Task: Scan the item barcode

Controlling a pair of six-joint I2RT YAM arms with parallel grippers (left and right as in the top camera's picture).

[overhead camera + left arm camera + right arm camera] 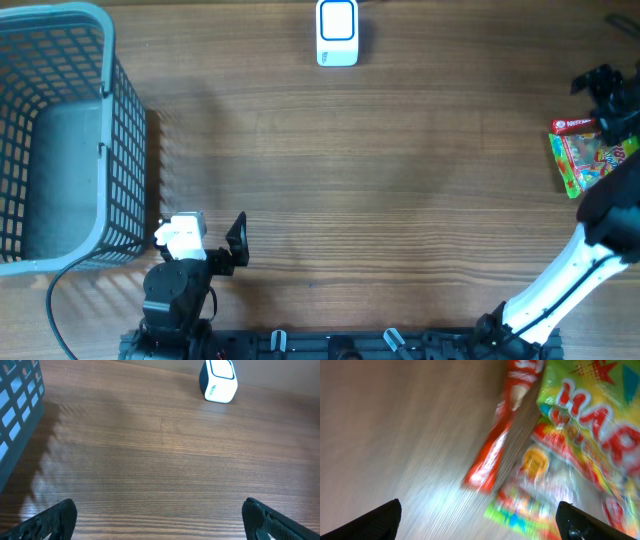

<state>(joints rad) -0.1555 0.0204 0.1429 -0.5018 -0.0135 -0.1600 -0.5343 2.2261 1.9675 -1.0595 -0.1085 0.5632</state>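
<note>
The item is a colourful candy bag (590, 152) with a separate red stick packet beside it, lying flat near the table's right edge. In the blurred right wrist view the bag (570, 460) fills the upper right. My right gripper (480, 520) hovers near its upper end, open, with both fingers spread wide and nothing held. The white and blue barcode scanner (337, 32) stands at the far middle of the table, also seen as the scanner (218, 381) in the left wrist view. My left gripper (160, 522) rests open near the front left, empty, facing the scanner.
A tall grey-blue mesh basket (60, 140) fills the left side of the table; its corner (15, 405) shows in the left wrist view. Bare wooden tabletop (380, 180) lies between basket, scanner and bag.
</note>
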